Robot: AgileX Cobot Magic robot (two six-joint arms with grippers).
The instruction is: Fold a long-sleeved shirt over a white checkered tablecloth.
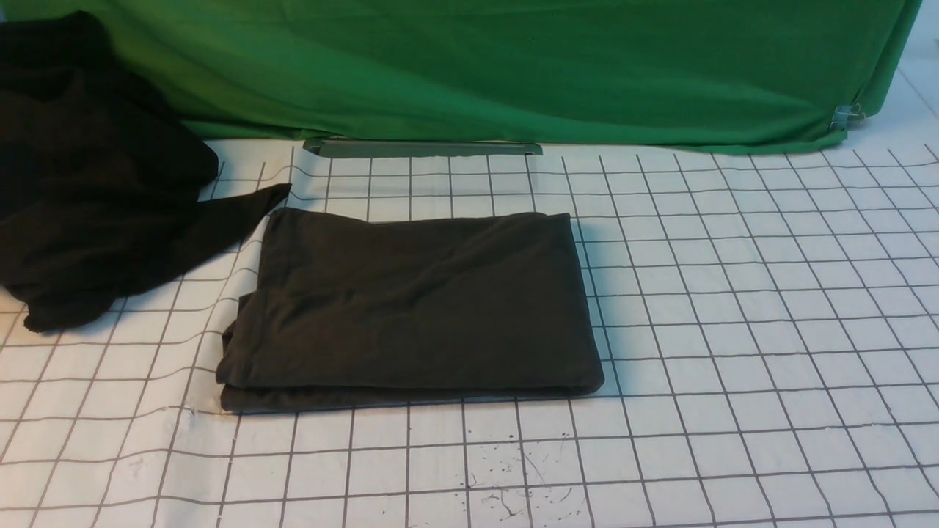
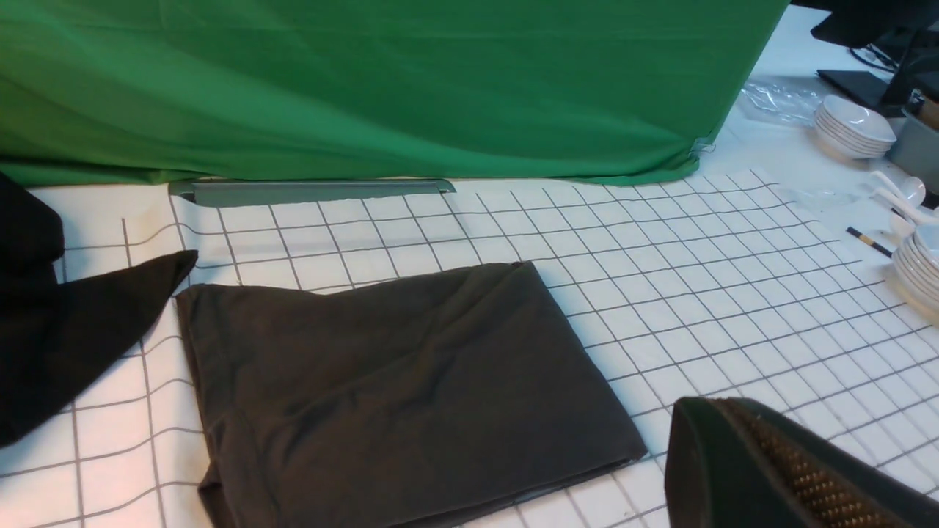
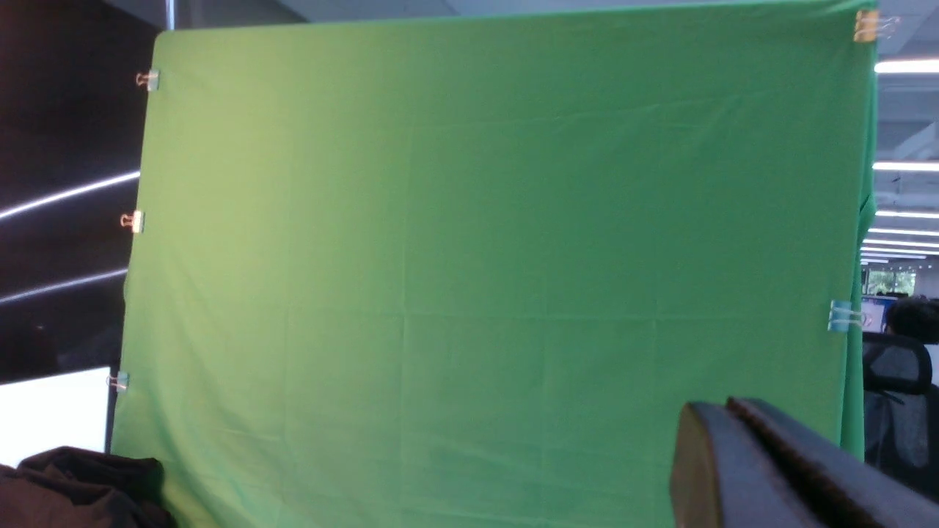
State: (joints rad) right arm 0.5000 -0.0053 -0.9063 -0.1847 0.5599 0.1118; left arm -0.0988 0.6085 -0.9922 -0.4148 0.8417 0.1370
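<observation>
Shirt folded flat, we're clear of it

The long-sleeved shirt lies as a neat rectangle on the white checkered tablecloth, just beside the black heap; our left hand and right hand show one finger each, grip unreadable.

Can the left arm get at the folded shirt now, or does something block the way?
Probably yes. The long-sleeved shirt lies uncovered on the white checkered tablecloth, and the black garment heap sits beside it, not across it.
</observation>
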